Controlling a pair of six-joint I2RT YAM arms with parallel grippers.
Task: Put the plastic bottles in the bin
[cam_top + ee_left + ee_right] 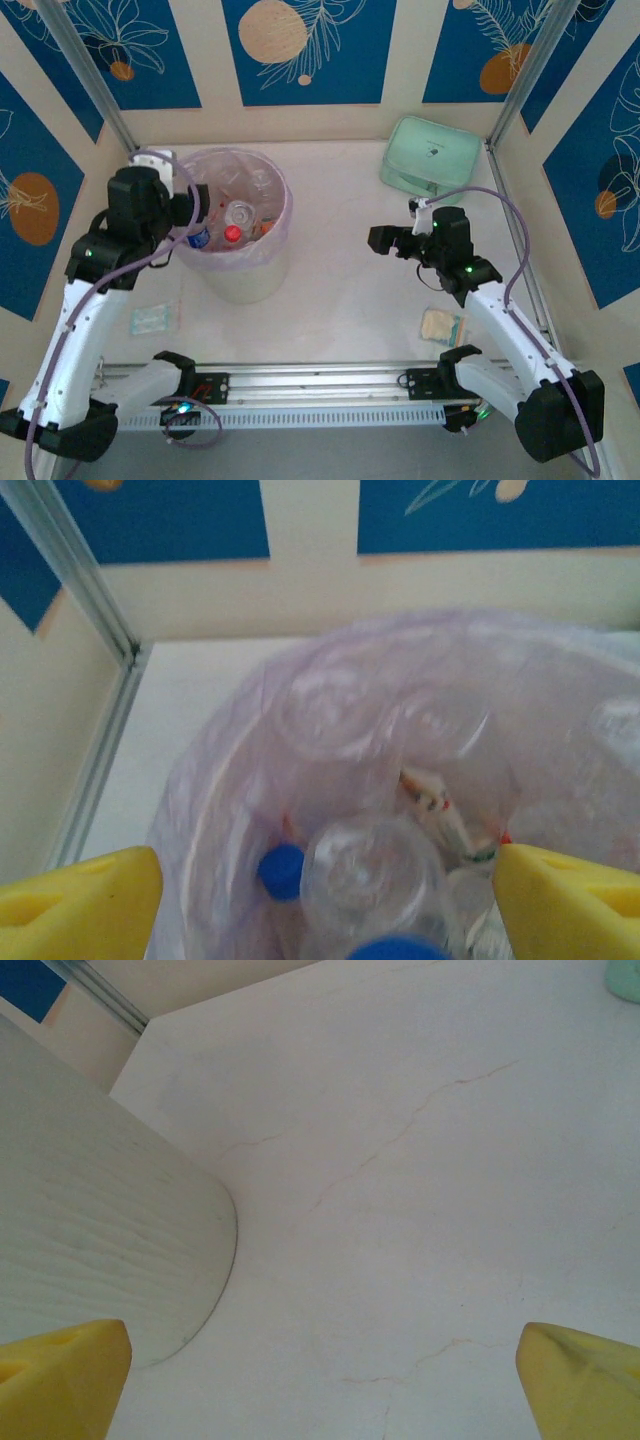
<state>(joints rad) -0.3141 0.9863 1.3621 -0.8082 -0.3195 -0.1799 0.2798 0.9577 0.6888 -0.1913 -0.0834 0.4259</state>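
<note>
Bright, diffuse light washes the pale table (340, 290) evenly, with only a faint shadow at the foot of the bin (245, 275); the top view is slightly soft, and the left wrist view is hazy, its bottles (370, 880) blurred.

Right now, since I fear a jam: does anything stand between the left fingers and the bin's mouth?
Nothing visible does. The left fingers hang spread over the left side of the bin mouth, and below them lie bottles already inside.
</note>
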